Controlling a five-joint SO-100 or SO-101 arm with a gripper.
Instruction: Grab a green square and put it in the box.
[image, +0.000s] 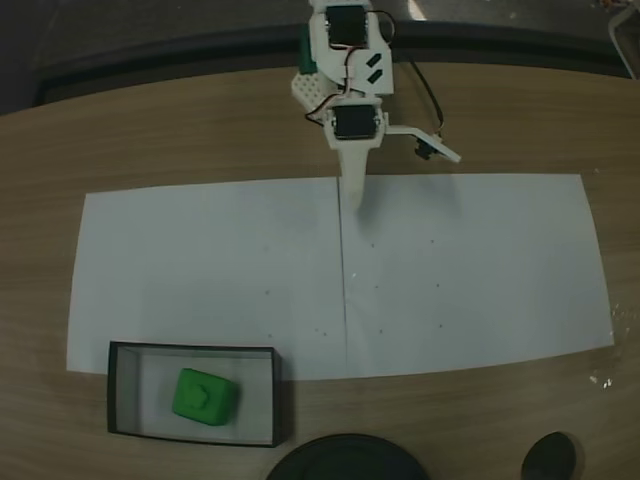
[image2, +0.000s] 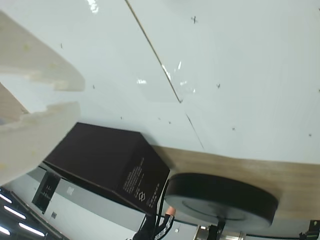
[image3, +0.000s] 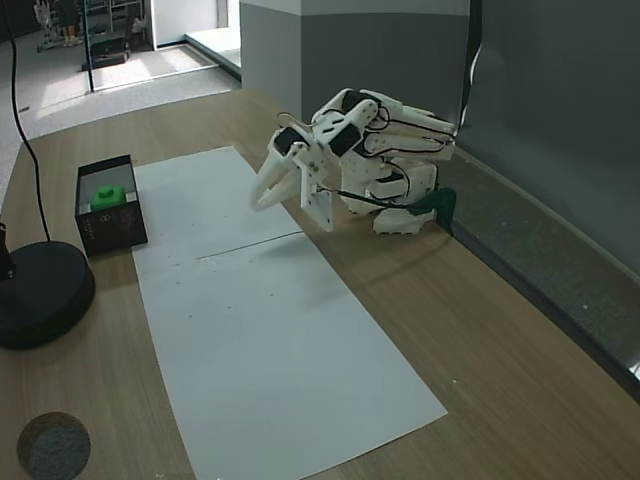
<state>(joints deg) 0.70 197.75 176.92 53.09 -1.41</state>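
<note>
The green square (image: 205, 395) (image3: 112, 194) lies inside the box (image: 190, 349) (image3: 108, 231), a shallow black-walled tray at the near left edge of the paper in a fixed view. The wrist view shows the box's dark outer wall (image2: 110, 160), with its inside hidden. My white gripper (image: 352, 203) (image3: 262, 203) (image2: 80, 96) hangs low over the far edge of the paper, far from the box, with the arm folded back on its base. Its fingers sit almost together and hold nothing.
White paper sheets (image: 450, 270) cover the middle of the wooden table. A round black disc (image: 345, 460) (image3: 40, 295) (image2: 220, 200) stands beside the box. A small dark disc (image: 548, 458) (image3: 52, 445) lies near the table edge.
</note>
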